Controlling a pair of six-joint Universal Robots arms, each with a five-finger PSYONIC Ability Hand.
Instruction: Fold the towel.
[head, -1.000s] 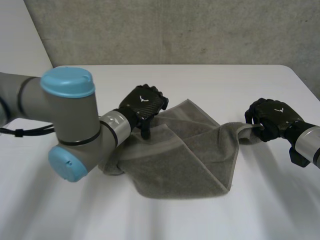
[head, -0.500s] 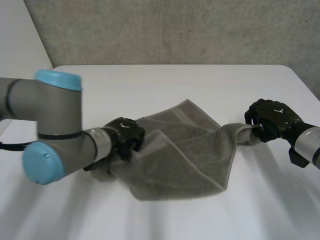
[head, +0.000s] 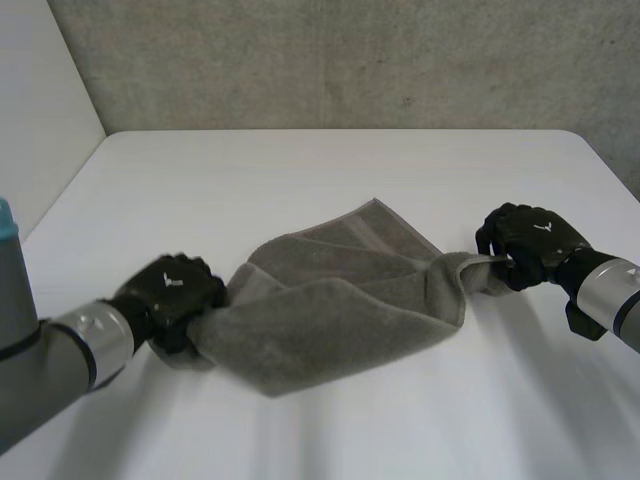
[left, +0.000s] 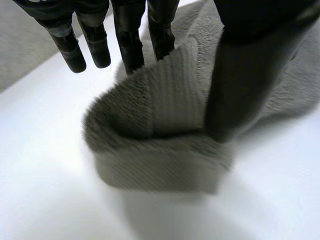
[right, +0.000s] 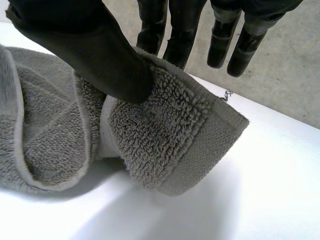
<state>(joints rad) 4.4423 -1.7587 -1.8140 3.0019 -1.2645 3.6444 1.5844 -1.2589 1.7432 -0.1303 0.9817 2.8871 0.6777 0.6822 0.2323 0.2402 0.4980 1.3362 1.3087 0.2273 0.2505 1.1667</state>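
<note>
Wrist views reveal left hand (left: 250, 70) and right hand (right: 85, 45) pinching opposite towel (head: 340, 300) ends.

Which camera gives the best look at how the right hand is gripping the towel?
The right wrist view: the right hand pinches a towel corner between thumb and fingers, up close. The head view shows that hand from behind, its back hiding the pinch. The left wrist view shows the left hand pinching the opposite end.
</note>
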